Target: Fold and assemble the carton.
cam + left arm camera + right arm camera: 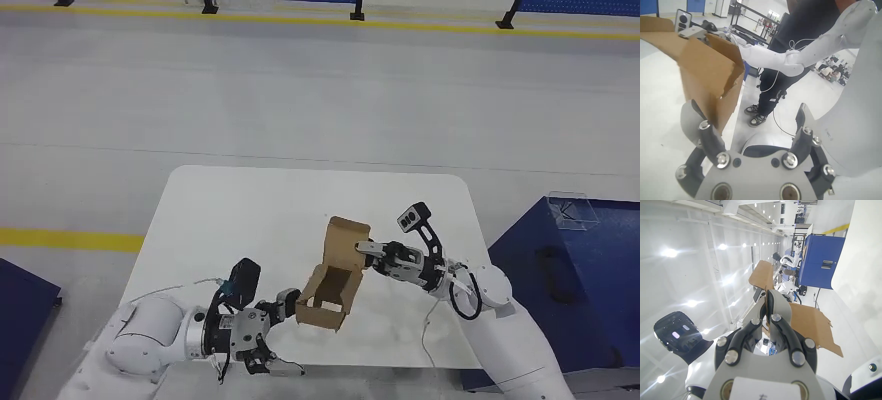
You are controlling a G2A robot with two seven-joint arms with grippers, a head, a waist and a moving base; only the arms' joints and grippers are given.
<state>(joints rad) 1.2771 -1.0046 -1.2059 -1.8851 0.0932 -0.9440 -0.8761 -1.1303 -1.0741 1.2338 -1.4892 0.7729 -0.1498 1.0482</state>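
Noted carton (335, 280) half-erected, flaps up, over table (250, 210) front half. Found right gripper (767, 298) pinched tight on its wall. Found left gripper (745, 113) spread wide, one finger (696, 117) at carton's corner, holding nothing.

a small brown cardboard carton (335, 275), partly assembled: its walls stand up as an open, hollow box, with one flap rising at the far end and others hanging loose. it is tilted over the front middle of the white table (250, 210), one wall pinched by the right gripper (366, 250). contact with the tabletop is unclear.
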